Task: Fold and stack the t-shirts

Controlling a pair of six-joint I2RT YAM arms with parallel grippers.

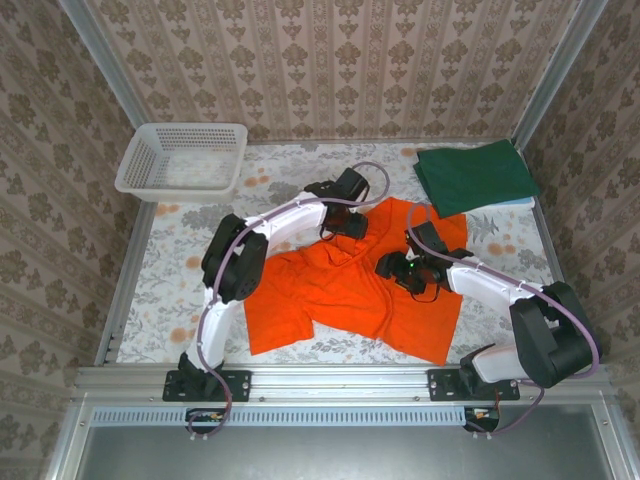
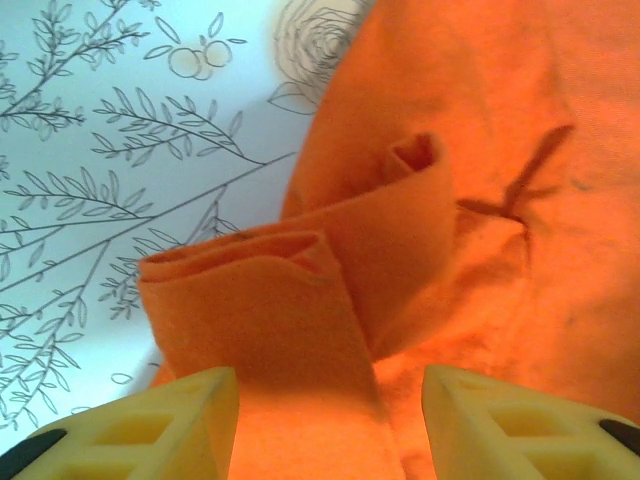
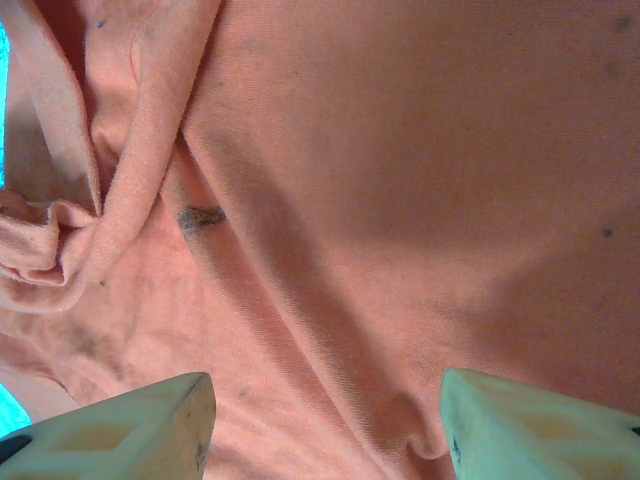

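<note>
Floral-printed bench point(image 1: 190, 270), papered walls. My left tool point(image 2: 330, 405) stands open astride a rolled collar-side fold of the bright orange cloth t-shirt point(image 1: 340, 295), spread mid-bench. My right tool point(image 3: 325, 415), also open, hovers over its other side. The folded dark green t-shirt point(image 1: 472, 175) lies far right.

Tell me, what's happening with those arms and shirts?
Left pincer open, astride a raised fold of orange t-shirt. Right pincer open over it. Green t-shirt folded, far right. Basket far left, out of the way.
</note>
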